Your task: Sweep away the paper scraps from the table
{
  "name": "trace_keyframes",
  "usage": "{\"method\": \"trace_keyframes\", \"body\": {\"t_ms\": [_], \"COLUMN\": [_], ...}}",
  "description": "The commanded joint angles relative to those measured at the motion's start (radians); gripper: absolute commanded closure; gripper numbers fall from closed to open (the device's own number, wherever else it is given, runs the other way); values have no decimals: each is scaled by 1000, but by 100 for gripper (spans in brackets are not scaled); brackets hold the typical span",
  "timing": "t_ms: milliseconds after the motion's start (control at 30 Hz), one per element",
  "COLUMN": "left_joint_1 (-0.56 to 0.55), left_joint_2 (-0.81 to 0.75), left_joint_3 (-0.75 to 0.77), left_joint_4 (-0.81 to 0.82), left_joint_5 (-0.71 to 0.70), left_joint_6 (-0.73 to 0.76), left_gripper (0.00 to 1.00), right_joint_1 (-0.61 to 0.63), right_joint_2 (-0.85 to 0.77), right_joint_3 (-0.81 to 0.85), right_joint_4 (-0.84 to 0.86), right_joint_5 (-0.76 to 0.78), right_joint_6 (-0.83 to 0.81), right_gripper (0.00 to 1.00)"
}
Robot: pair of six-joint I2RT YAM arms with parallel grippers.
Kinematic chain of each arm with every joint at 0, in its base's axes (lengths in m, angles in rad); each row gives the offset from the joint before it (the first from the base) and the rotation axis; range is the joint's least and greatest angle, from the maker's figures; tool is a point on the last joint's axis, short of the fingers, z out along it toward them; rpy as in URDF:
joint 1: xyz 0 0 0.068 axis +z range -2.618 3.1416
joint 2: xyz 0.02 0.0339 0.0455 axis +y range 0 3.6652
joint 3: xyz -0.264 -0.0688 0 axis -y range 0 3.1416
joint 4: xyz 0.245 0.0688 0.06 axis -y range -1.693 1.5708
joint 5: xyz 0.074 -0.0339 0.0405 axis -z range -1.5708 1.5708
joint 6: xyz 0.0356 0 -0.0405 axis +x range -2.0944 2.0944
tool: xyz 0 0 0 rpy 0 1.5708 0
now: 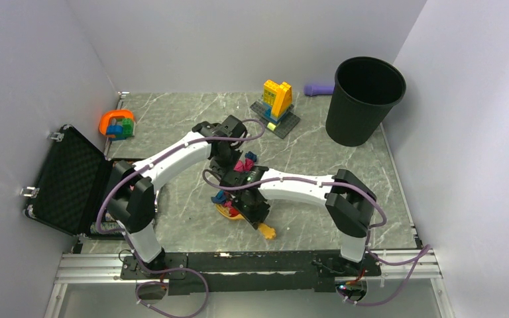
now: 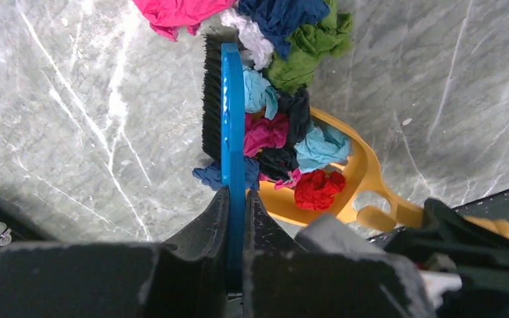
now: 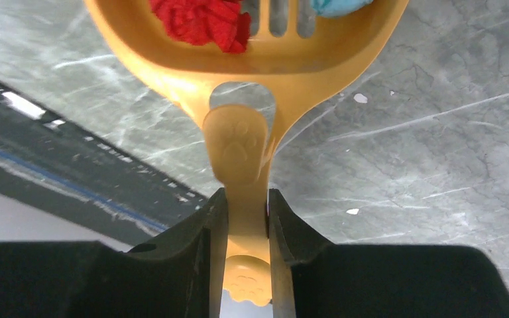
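The flat bench (image 1: 331, 232) is patterned as dark grey marble with white veins. A smooth yellow plastic dustpan (image 3: 305, 59) with a slotted scoop is clamped by its slim handle in the right claw (image 3: 246, 199). A thin blue brush (image 2: 232, 119) with black bristles is gripped edge-on by the left claw (image 2: 237, 199). Crumpled paper scraps (image 2: 285, 132) are heaped beside the brush, some in the pan, some on the bench.

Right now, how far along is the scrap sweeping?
Done: red, teal and dark crumpled paper scraps already lie in the orange plastic dustpan. In hand: the left gripper is shut on the blue bristle brush, the right gripper on the dustpan's handle. Left: magenta, green and navy wads on the grey marble table, then likely emptying the pan.
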State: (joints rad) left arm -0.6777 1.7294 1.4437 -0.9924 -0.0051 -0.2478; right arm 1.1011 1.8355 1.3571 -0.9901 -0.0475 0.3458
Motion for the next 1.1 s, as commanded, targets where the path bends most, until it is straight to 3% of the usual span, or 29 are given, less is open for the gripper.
{"method": "trace_keyframes", "body": {"t_ms": [0, 267, 433, 633, 1067], "left_joint_1": [-14, -14, -12, 9, 162], "left_joint_2": [-34, -59, -54, -94, -270], "left_joint_3": [15, 55, 94, 113, 51], "left_joint_4": [1, -44, -68, -71, -2], "left_joint_5": [151, 130, 123, 87, 77], "left_joint_6": [6, 12, 11, -2, -31], "left_gripper": [100, 100, 100, 100, 100], "right_joint_1": [-3, 32, 44, 54, 66], "right_joint_2": [-32, -95, -146, -183, -321], "right_joint_3": [-98, -293, -406, -445, -529], "right_joint_4": [164, 406, 547, 579, 596], "right_joint_5": [141, 299, 320, 328, 346], "right_joint_6": [9, 12, 27, 44, 67], "right_gripper": [100, 100, 100, 100, 100]}}
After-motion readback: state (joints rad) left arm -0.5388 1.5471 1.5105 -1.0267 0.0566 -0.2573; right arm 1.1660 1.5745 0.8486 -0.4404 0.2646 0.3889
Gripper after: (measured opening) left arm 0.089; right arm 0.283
